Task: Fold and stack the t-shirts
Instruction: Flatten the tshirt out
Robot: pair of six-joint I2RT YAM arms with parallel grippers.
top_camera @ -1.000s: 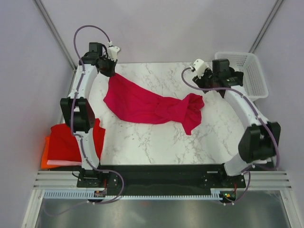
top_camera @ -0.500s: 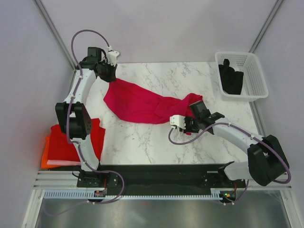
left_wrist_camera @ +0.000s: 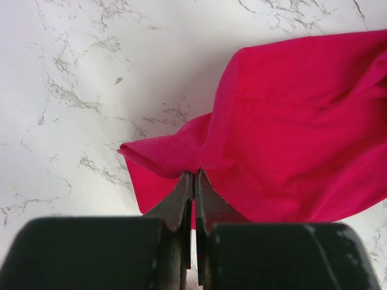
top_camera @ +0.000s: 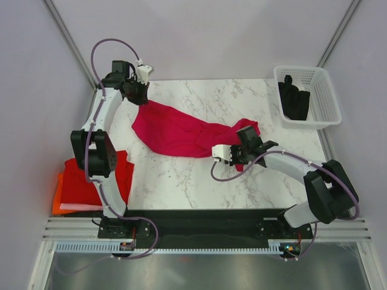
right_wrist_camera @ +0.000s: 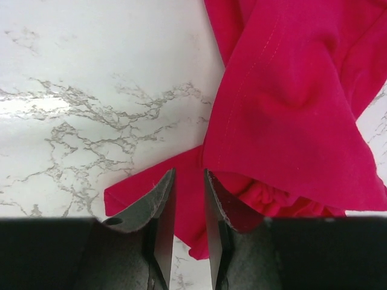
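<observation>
A raspberry-crimson t-shirt [top_camera: 181, 130] lies stretched and bunched across the middle of the marble table. My left gripper [top_camera: 138, 92] is at the back left and is shut on one of the shirt's edges [left_wrist_camera: 242, 121]; the fingers [left_wrist_camera: 208, 202] pinch a fold of the cloth. My right gripper [top_camera: 244, 147] sits low over the shirt's crumpled right end [right_wrist_camera: 290, 103]. Its jaws stand a little apart with a flat corner of cloth under them, not pinched. A brighter red t-shirt [top_camera: 91, 178] lies folded on an orange one [top_camera: 60, 196] at the table's left edge.
A white lattice basket [top_camera: 326, 99] stands at the back right with something black [top_camera: 294, 99] in it. Bare marble [top_camera: 181, 178] lies in front of the shirt. Purple cables loop from both wrists.
My right arm has swung from the basket at the back right down to the shirt's right end and edged a little left. My left gripper has kept its hold, shifting slightly toward the front.
</observation>
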